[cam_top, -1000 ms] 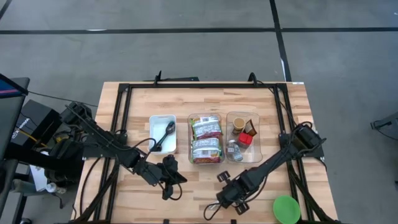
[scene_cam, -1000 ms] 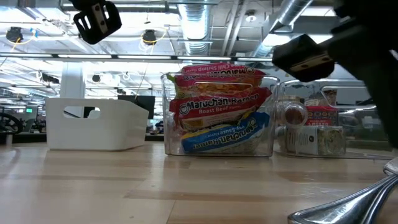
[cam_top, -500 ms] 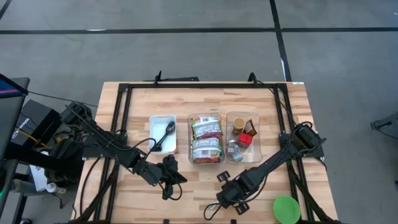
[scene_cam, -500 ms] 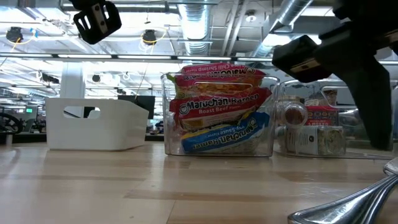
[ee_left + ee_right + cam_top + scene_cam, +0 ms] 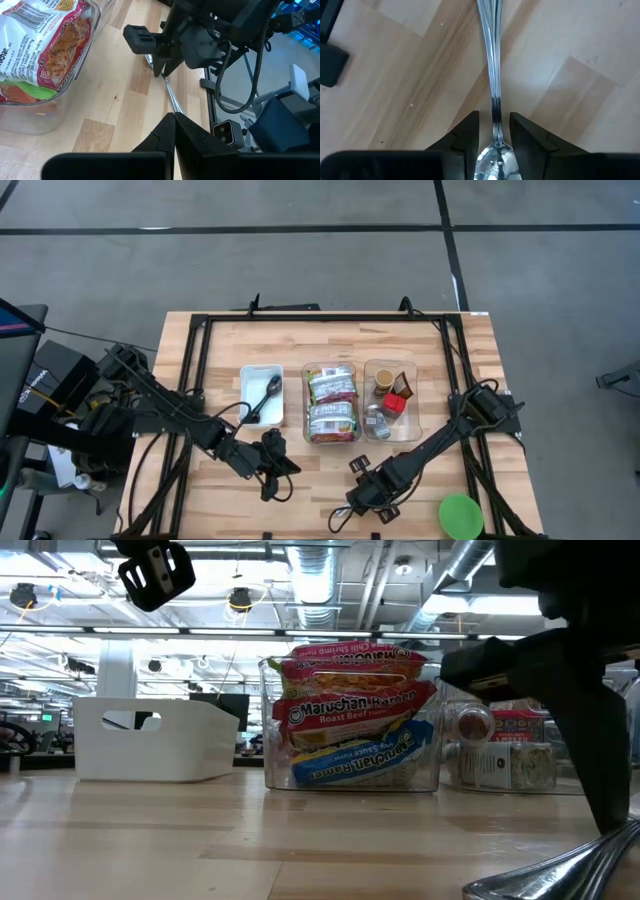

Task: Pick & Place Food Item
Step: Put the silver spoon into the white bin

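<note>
Spoon (image 5: 494,90) lay flat on the table's (image 5: 300,490) front edge, its long axis running straight out between our right gripper's (image 5: 493,135) parted jaws, probably not yet clamped. Our left gripper (image 5: 174,131), jaws together, hovered nearby.

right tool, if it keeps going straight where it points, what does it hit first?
The right tool points down at the table, its open fingers either side of the spoon. It would probably meet the spoon or the tabletop first; depth is unclear.
</note>
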Controlling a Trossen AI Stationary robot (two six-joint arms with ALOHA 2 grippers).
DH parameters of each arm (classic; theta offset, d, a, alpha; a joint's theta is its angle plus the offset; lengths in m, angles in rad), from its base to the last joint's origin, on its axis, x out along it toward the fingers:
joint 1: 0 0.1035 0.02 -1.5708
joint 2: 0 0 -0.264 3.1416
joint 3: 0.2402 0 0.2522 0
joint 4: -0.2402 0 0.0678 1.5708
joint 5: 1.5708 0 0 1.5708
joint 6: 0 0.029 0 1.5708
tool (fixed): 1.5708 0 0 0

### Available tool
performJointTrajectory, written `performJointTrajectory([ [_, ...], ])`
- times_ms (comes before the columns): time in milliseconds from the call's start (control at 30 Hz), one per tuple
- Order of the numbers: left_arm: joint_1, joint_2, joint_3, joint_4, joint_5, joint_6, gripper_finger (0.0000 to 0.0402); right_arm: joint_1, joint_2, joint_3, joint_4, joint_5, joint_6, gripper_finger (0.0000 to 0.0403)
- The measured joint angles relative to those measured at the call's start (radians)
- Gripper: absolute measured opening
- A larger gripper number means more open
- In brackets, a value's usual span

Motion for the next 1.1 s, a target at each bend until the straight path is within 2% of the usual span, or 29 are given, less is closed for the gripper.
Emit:
performJointTrajectory([
  [333, 0.000, 0.000, 0.000, 0.000, 0.000, 0.000, 0.0000, 0.004, 0.009, 0.002, -0.002, 0.005, 0.000, 0.0095],
  [833, 0.000, 0.000, 0.000, 0.000, 0.000, 0.000, 0.0000, -0.014, 0.011, 0.002, -0.003, -0.004, 0.000, 0.0010],
  [1100, 0.000, 0.000, 0.000, 0.000, 0.000, 0.000, 0.0000, -0.016, 0.023, 0.058, -0.028, -0.002, -0.006, 0.0015],
])
